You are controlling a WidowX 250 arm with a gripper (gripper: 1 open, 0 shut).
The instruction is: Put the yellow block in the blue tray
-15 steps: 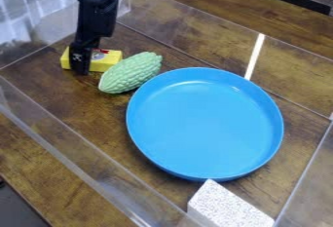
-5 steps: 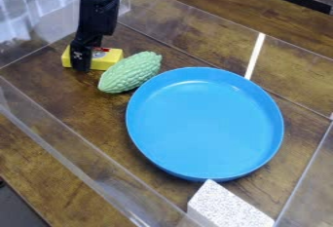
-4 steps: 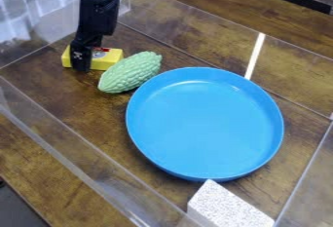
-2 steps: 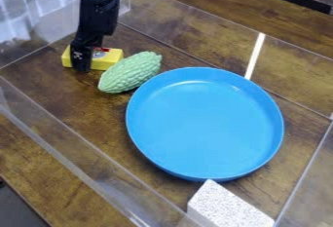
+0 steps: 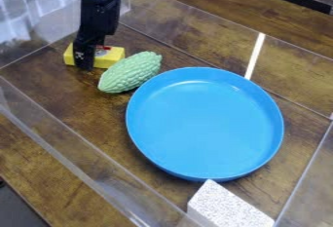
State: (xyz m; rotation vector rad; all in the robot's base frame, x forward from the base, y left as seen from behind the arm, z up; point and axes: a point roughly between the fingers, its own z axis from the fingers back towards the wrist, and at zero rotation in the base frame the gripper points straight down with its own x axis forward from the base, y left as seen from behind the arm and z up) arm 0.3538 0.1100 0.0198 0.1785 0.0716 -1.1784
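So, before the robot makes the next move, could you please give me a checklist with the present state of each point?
1. Gripper is at the yellow block: ok, it is down over the block's left part.
2. Gripper is closed firmly on the block: cannot tell, the dark fingers hide the contact.
3. Block is lifted from the table: not ok, it appears to rest there.
4. Green bumpy object is well away from the block: not ok, it lies right beside it.
5. Blue tray has free space inside: ok, nothing lies in it.
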